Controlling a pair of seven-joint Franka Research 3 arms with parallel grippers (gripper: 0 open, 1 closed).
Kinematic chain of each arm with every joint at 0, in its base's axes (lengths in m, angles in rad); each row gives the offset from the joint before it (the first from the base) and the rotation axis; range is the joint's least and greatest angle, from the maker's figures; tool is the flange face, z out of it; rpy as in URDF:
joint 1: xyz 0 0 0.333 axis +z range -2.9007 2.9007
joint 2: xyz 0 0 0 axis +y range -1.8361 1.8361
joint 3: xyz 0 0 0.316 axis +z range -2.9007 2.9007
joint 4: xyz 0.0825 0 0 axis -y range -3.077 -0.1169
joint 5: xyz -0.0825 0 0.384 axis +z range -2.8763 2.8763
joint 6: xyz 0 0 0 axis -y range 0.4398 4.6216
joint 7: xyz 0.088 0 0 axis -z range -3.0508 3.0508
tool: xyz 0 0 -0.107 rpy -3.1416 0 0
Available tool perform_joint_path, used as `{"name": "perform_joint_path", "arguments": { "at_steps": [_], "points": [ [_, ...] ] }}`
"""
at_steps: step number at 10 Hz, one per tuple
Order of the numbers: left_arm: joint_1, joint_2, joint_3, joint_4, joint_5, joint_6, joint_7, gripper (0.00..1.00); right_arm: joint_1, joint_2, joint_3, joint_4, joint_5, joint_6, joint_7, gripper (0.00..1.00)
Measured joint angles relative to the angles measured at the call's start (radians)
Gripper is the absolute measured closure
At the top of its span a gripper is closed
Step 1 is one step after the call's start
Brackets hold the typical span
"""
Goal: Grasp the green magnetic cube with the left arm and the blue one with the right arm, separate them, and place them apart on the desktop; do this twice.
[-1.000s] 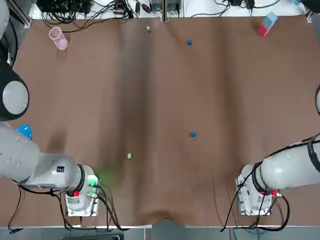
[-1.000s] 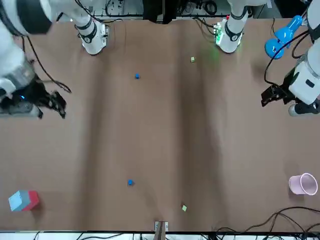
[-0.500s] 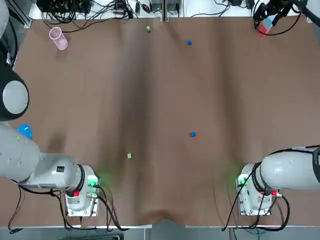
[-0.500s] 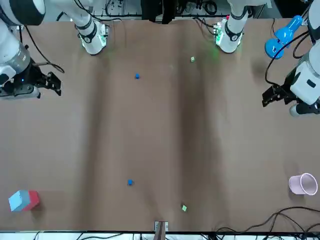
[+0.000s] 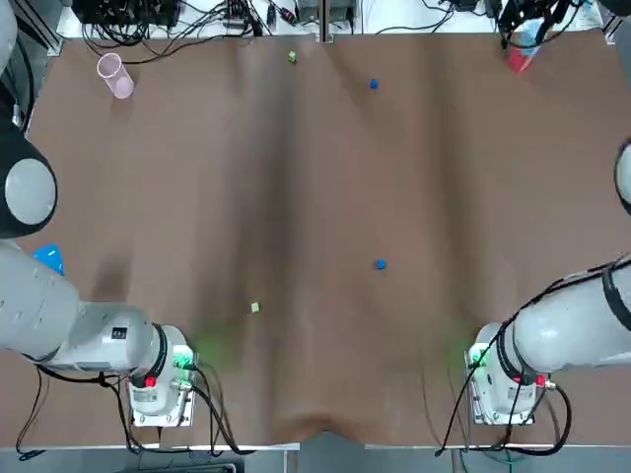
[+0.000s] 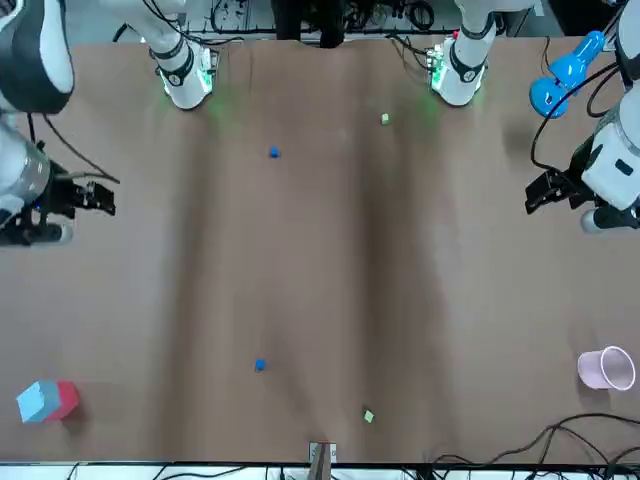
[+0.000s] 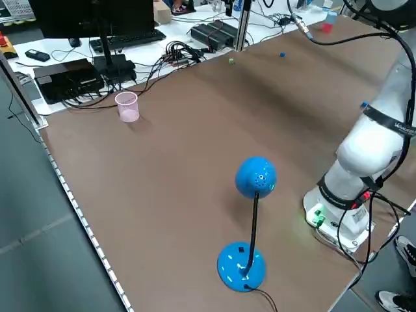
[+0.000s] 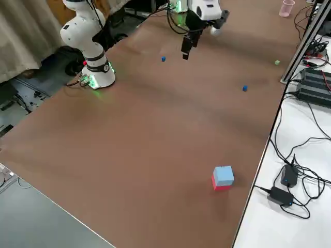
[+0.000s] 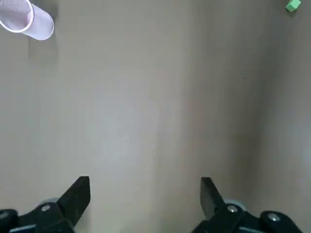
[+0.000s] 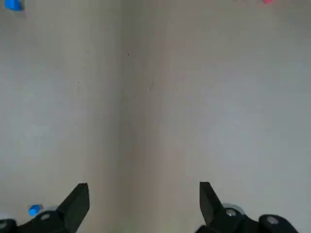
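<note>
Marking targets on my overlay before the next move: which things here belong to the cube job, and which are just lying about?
Job: near green cube, far green cube, near blue cube, far blue cube, all apart; left gripper and right gripper, both open and empty, raised over the table's sides.
Lying about: pink cup, blue-and-red block, blue lamp.

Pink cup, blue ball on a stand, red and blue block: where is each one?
pink cup [image 5: 116,79], top view, its side wall.
blue ball on a stand [image 7: 255,177], left side view, the ball.
red and blue block [image 8: 223,175], right side view, its blue top part.
</note>
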Motion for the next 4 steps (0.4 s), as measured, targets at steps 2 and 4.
{"name": "perform_joint_path", "arguments": {
  "at_steps": [2, 4],
  "points": [
    [0.000, 0.000, 0.000, 0.000, 0.000, 0.000, 0.000, 0.00, 0.002, 0.011, 0.003, 0.029, 0.001, 0.016, 0.000, 0.00],
    [0.000, 0.000, 0.000, 0.001, 0.000, 0.000, 0.000, 0.00, 0.007, 0.007, 0.007, 0.033, 0.003, 0.072, 0.000, 0.00]
  ]
}}
